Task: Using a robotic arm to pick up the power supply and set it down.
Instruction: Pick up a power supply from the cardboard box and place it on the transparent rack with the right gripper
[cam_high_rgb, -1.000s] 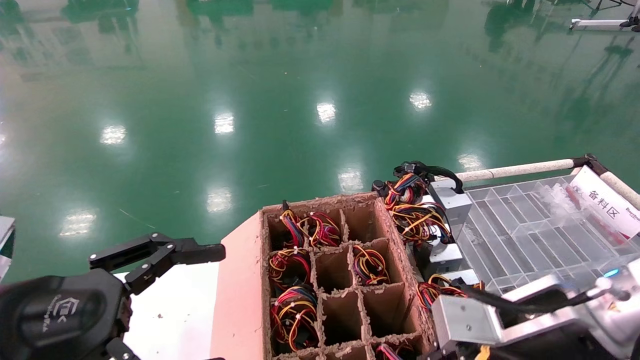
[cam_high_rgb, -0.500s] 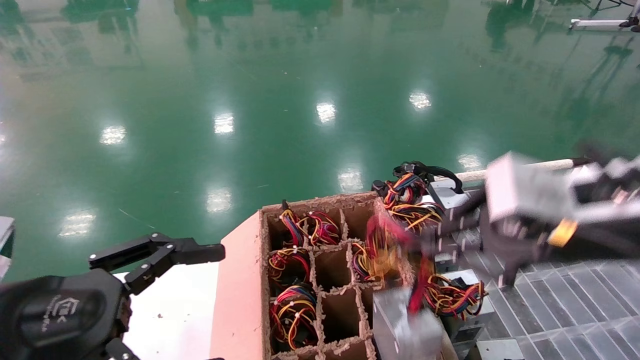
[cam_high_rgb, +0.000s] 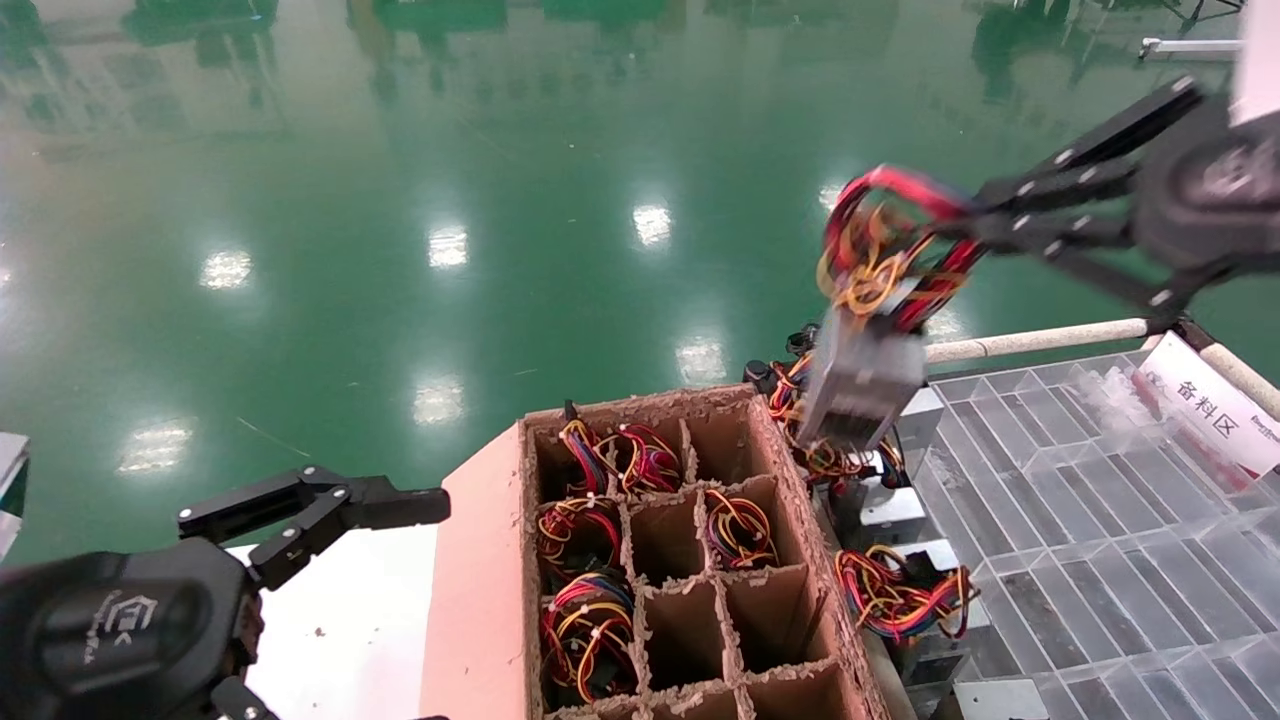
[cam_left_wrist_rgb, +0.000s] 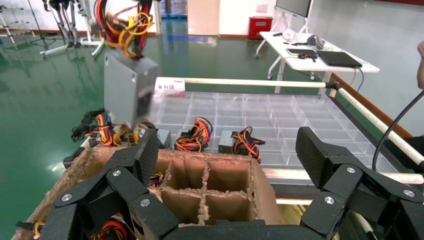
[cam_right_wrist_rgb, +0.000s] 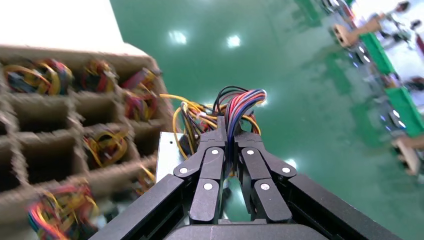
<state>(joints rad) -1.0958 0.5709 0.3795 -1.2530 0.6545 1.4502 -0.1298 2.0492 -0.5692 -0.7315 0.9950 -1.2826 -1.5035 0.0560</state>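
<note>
The robotic arm at work is my right one, high at the right of the head view. Its gripper (cam_high_rgb: 978, 222) is shut on the red, yellow and black wires (cam_high_rgb: 880, 250) of the power supply (cam_high_rgb: 860, 385). This silver-grey box hangs tilted from that bundle, in the air over the carton's far right corner. The right wrist view shows the gripper (cam_right_wrist_rgb: 229, 137) pinching the wires (cam_right_wrist_rgb: 242, 102), with the box (cam_right_wrist_rgb: 167, 155) below. In the left wrist view the power supply (cam_left_wrist_rgb: 127, 90) dangles ahead. My left gripper (cam_left_wrist_rgb: 227, 150) stands open and holds nothing, parked low left.
A brown cardboard carton (cam_high_rgb: 480, 590) with divided cells holds several wire bundles. To its right lies a clear compartment tray (cam_high_rgb: 1100, 470). Other grey boxes with wires (cam_high_rgb: 900, 595) sit along its near edge. A white rail (cam_high_rgb: 1040, 340) and a label card (cam_high_rgb: 1215, 405) border the tray.
My right gripper has swung from low at the carton's right side up to the upper right, lifting the power supply by its wires. The left arm has not moved.
</note>
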